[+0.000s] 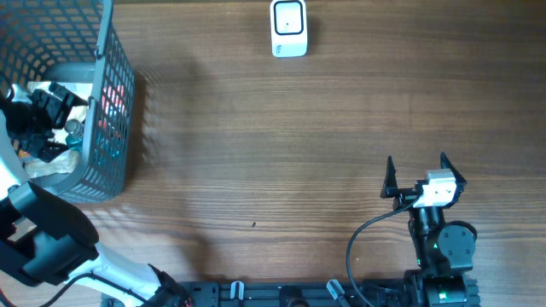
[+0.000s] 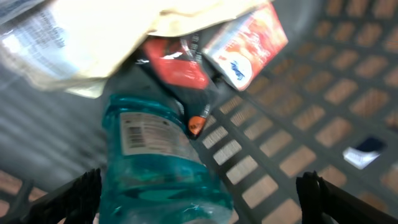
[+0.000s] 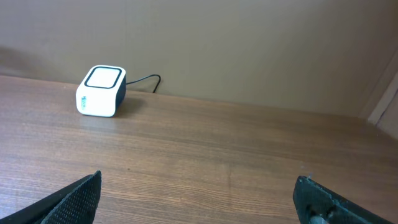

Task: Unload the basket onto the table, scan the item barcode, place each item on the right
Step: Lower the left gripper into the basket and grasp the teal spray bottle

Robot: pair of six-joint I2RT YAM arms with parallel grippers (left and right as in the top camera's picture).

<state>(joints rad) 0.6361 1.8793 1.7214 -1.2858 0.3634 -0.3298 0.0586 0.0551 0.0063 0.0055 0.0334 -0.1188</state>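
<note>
- Overhead: a grey mesh basket (image 1: pixel 115 102) stands at the table's (image 1: pixel 256 153) far left corner, with mixed goods piled inside.
- Overhead: the left gripper (image 1: pixel 38 115) is down inside the basket among the goods; from here I cannot tell how wide its jaws stand.
- Overhead: a white barcode scanner (image 1: pixel 288 27) sits at the far edge near the middle, well apart from the basket.
- Overhead: the right gripper (image 1: pixel 417 166) is over bare wood at the near right, its jaws spread with nothing between them.
- Left wrist: a clear teal bottle (image 2: pixel 158 168) lies in the basket, its white label with a barcode (image 2: pixel 142 132) facing the camera.
- Left wrist: the left gripper (image 2: pixel 200 186) is spread wide. One of its fingers (image 2: pixel 71 199) is just beside the bottle; the other is well off to the far side, so the bottle is not pinched.
- Left wrist: beyond the bottle lie a red packet (image 2: pixel 177 65), a red and white carton (image 2: pixel 249 43) and a pale bag (image 2: pixel 124 37); the view is blurred.
- Right wrist: the right gripper (image 3: pixel 198 186) is spread and empty above the wood.
- Right wrist: the barcode scanner (image 3: pixel 101 91) stands far ahead to the left, near the wall (image 3: pixel 249 43), and its cable (image 3: pixel 148 79) runs back behind it.
</note>
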